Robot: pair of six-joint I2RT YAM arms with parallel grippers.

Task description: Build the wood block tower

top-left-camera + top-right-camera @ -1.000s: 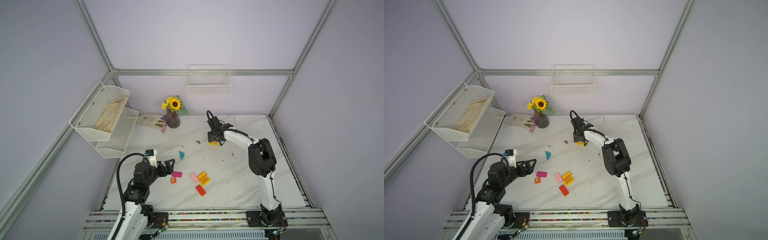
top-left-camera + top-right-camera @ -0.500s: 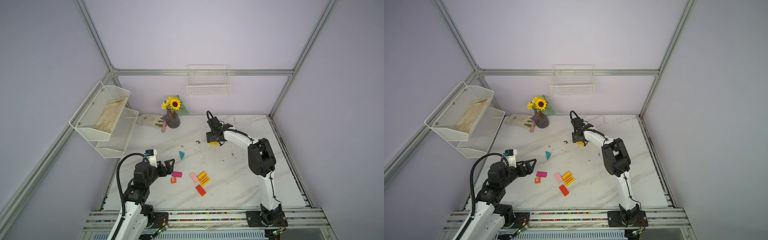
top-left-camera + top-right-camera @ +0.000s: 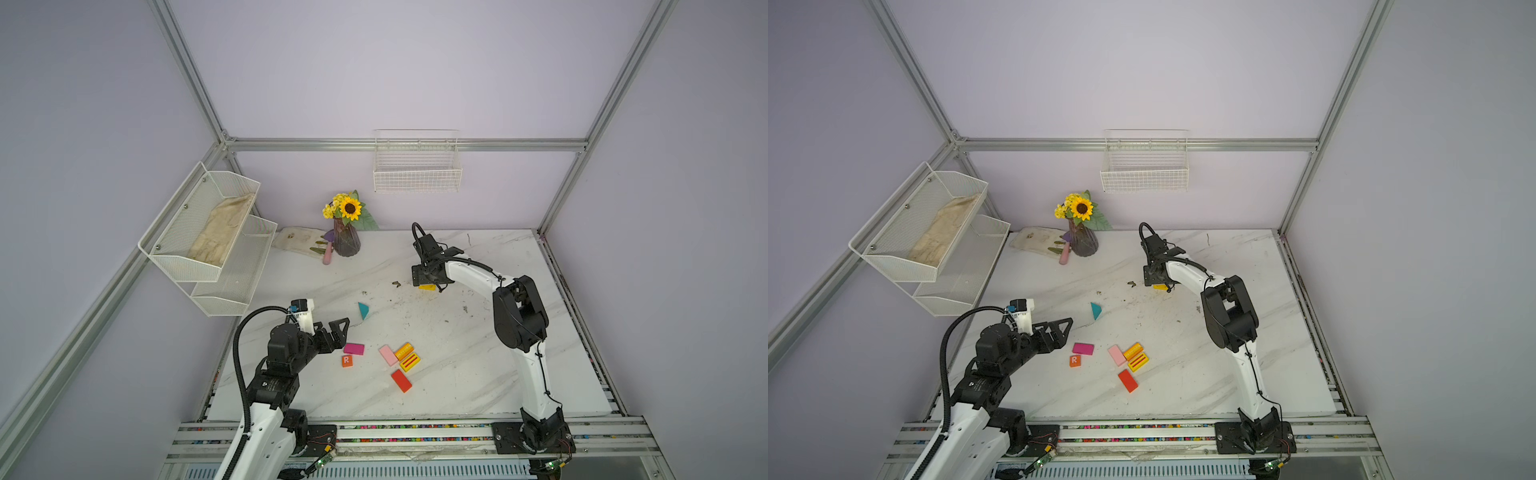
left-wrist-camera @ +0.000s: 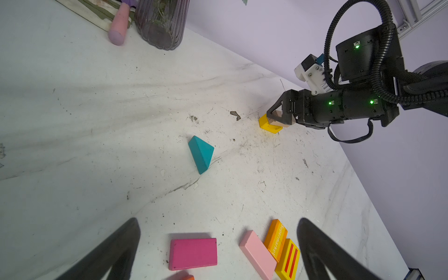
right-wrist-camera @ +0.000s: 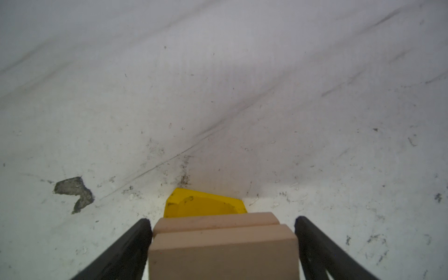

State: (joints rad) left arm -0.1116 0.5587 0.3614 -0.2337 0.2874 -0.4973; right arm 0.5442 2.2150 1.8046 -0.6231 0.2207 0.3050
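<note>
The tower is a yellow block [image 5: 206,203] with two tan blocks [image 5: 223,252] stacked on it, at the table's far middle [image 3: 427,286]. My right gripper [image 5: 222,220] straddles the tan blocks, open, with a thin gap at one finger [image 5: 312,242]. The other wood blocks lie flat near the front left. They are a teal triangle [image 3: 363,310], a magenta slab [image 3: 354,348], an orange "R" cube [image 3: 347,360], a pink slab [image 3: 388,355], an orange slab [image 3: 403,351], a striped yellow slab [image 3: 409,361] and a red slab [image 3: 401,380]. My left gripper [image 4: 218,221] hangs open just short of the magenta slab [image 4: 193,253].
A purple vase of sunflowers [image 3: 346,241] and a pink tool handle [image 3: 328,253] stand at the back left. A two-tier wire shelf [image 3: 208,241] hangs on the left wall, and a wire basket [image 3: 417,170] on the back wall. A dark crumb [image 3: 396,284] lies beside the tower.
My right gripper's jaws have spread apart around the tan blocks on the yellow block. The left arm and the loose blocks have not moved.
</note>
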